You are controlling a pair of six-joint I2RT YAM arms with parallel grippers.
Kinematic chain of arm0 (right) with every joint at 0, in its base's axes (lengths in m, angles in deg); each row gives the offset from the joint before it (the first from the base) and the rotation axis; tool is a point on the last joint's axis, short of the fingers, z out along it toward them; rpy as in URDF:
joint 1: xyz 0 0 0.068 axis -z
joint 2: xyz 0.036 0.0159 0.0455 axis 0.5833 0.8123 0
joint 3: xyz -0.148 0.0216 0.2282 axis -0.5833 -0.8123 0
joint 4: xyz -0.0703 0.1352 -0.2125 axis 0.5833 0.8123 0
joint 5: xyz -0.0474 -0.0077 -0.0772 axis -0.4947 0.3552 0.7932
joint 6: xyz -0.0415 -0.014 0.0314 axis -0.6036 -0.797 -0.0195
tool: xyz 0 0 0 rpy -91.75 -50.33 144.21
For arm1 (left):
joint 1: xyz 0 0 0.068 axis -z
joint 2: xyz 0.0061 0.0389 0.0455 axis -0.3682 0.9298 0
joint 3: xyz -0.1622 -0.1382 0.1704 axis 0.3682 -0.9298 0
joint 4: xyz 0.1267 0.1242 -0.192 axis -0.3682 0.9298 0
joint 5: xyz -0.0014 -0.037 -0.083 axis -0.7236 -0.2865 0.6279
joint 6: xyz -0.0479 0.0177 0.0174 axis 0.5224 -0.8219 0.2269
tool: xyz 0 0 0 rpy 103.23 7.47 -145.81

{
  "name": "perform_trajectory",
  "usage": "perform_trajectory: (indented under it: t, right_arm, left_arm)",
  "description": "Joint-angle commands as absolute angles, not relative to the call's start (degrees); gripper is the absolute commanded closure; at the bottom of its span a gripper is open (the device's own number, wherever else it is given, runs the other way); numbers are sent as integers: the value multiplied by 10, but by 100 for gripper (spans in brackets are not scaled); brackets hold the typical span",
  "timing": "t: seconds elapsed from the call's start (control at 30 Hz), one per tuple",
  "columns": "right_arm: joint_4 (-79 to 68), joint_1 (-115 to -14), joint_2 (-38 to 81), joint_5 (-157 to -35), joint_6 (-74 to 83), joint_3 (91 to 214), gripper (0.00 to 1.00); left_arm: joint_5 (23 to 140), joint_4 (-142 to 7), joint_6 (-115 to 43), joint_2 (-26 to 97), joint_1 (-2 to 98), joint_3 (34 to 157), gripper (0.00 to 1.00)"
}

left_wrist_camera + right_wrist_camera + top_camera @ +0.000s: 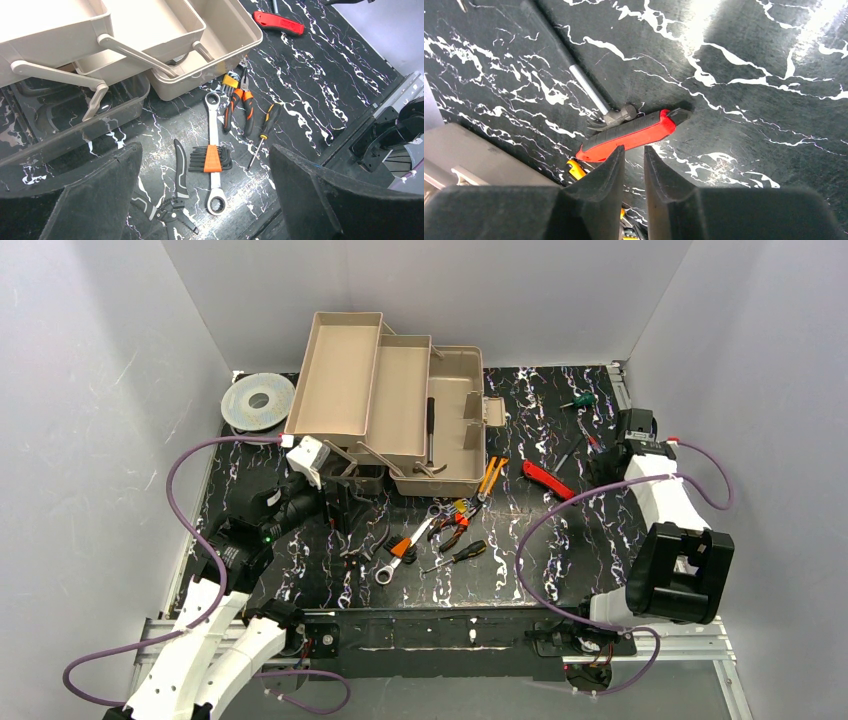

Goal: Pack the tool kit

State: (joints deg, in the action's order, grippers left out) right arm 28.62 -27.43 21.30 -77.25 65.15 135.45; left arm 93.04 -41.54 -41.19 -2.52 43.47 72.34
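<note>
My left tool (pixel 204 150) hangs wide open and empty. The wrench (pixel 213 125) lies in the centre of the left wrist frame, directly under the gap. Its long axis runs bottom to top, square to my closing line, so I judge it can be taken with a straight drop. A rack of hex keys (pixel 224 160) lies across its shaft. The orange pliers (pixel 240 107) and a screwdriver (pixel 265 127) sit just to its right.

My right tool (pixel 634 152) is nearly closed, with a thin slit between the fingers and nothing in it. The red knife (pixel 629 134) lies on the desk (pixel 749 125) just above the fingertips, slanting from lower left to upper right. That runs roughly along my closing line, so I would likely open and turn the wrist first. The hammer (pixel 589 90) touches the knife and runs off to the upper left.

Farther back, in the upper centre of the overhead view, the toolbox (pixel 455 410) stands open with its trays fanned out. My left arm is the nearer one to it.
</note>
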Motion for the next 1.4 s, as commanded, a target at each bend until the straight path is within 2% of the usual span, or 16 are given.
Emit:
perform_trajectory:
  t: [0.0,0.17,0.23,0.27,0.43,0.83,1.13,1.27,1.37]
  right_arm:
    - [320,-273,248,-790,625,1412,67]
    - [331,-275,306,-840,632,1433,54]
    - [303,-283,314,-851,625,1427,30]
    - [297,-287,320,-854,621,1429,26]
    - [301,-305,355,-845,612,1454,17]
    - [278,-343,364,-828,795,1417,12]
    - [292,-343,423,-831,866,1429,12]
    - [292,-338,429,-810,881,1416,17]
    - [303,-336,428,-804,881,1416,31]
  left_arm:
    - [931,-417,-413,-33,437,719,2]
    - [929,-416,-413,-33,437,719,2]
    - [928,-416,-413,-33,437,719,2]
    - [929,-416,-413,-33,437,719,2]
    - [932,-416,-413,-32,437,720,2]
    - [930,-416,-413,-37,437,719,2]
    - [932,-416,-413,-38,436,719,2]
    - [932,-415,-413,-39,437,719,2]
    - [931,-415,-414,-40,437,719,2]
